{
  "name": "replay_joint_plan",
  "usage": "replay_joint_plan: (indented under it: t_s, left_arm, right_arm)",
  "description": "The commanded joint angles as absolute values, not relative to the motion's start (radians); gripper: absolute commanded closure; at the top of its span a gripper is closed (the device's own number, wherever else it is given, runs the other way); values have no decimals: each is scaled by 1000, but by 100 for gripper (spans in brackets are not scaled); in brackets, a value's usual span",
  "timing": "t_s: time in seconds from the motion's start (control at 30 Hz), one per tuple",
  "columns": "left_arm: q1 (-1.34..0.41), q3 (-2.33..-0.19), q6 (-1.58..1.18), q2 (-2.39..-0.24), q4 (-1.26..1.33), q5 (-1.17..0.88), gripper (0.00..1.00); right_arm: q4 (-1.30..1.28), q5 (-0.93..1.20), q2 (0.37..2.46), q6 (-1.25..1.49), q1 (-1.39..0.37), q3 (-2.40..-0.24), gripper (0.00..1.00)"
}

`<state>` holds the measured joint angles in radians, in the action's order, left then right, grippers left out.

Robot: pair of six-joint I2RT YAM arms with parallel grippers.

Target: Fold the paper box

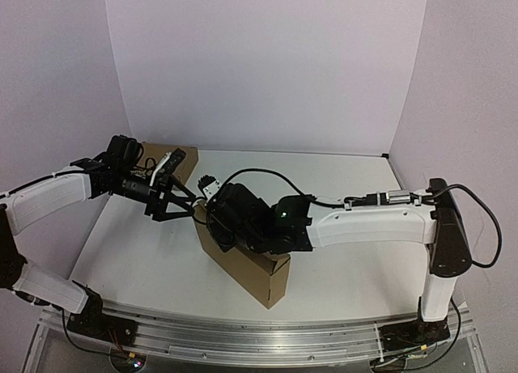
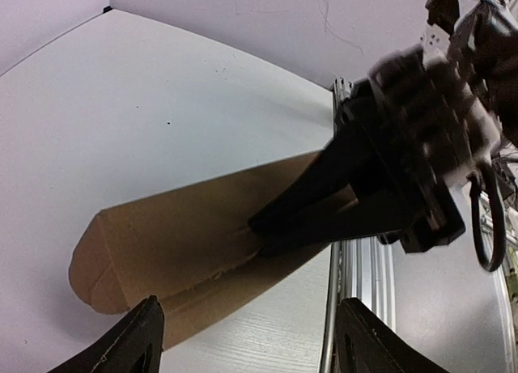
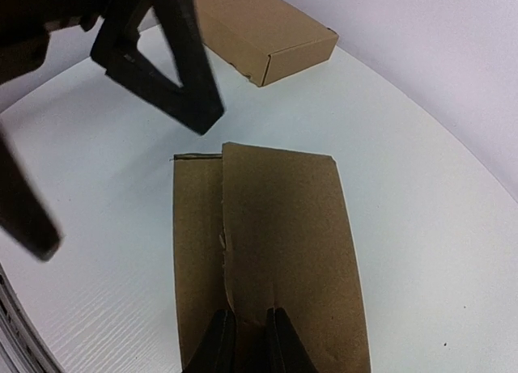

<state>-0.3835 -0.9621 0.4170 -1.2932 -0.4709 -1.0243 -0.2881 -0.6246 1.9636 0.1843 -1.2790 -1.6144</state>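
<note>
The paper box (image 1: pixel 252 269) is a brown cardboard mailer, partly folded, in the middle of the table. It also shows in the right wrist view (image 3: pixel 279 227) and in the left wrist view (image 2: pixel 178 227). My right gripper (image 1: pixel 217 219) is over its far end, and its jaws (image 3: pixel 249 342) are shut on the edge of the box's upper panel. My left gripper (image 1: pixel 184 201) hovers just left of the box's far end, open and empty (image 2: pixel 251 349), with its fingertips (image 2: pixel 144 341) wide apart above the table.
A second, ready-made shallow brown box (image 1: pixel 174 161) lies at the back left near the wall, also seen in the right wrist view (image 3: pixel 263 29). The metal rail (image 1: pixel 259 332) runs along the near table edge. Walls close in the back and sides.
</note>
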Motion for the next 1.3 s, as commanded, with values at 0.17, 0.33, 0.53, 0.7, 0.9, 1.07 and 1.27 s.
replay_joint_plan:
  t_s: [0.17,0.33,0.53,0.7,0.9,1.07,1.27]
  left_arm:
    - [-387,-1074,320,-1389,-439,-1007,17]
    - [-388,-904,1041,-1187,-319,-981,1]
    - [-422,-1077,1529,-1303,-599,-966,0]
    - [-525,-1042,1645,-1331,-715,-849,0]
    - [-567,-1068,1621,-1371,-817,-826,0]
    - [-590,-1071,1542,-1413,-761,-756,0]
    - [-611,-1022,1498,-1400,-669,-729,26]
  right_arm:
    - [-366,-409,1953,49,-1277,-1534,83]
    - [-320,-279,1896,21,-1257,-1494,82]
    - [-274,-196,1877,-60,-1255,-1429,82]
    - [-236,-205,1879,-110,-1255,-1399,82]
    - [-215,-178,1860,-157,-1255,-1386,82]
    - [-204,-127,1850,-211,-1256,-1375,82]
    - [-197,-98,1828,-214,-1255,-1379,79]
